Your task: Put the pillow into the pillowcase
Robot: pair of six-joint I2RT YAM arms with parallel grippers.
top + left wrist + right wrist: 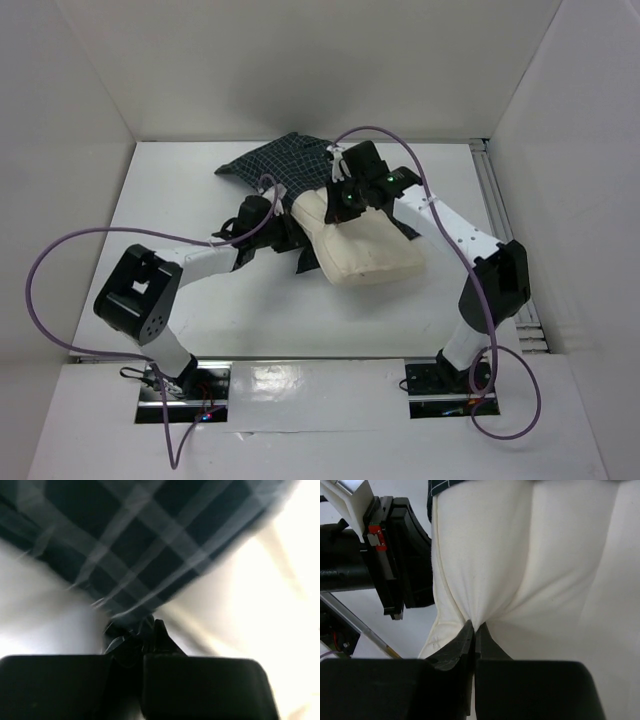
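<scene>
The white table [170, 215] is carrying the pillow [370, 250] at mid-table, its far end meeting the pillowcase [285, 165] spread toward the back wall; whether that end is entering the opening cannot be told. The right gripper [475, 630] is pinching a small fold of the pillow's cover, jaws together, while the left gripper [142, 630] is clamping the checked hem. Likely failures: the thin pinch slipping under push, or the singly held mouth collapsing so the pillow is buckling against it.

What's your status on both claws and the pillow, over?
Left claw shut on pillowcase. Right claw shut on pillow. Pillow mostly outside. No obstruction seen.
</scene>
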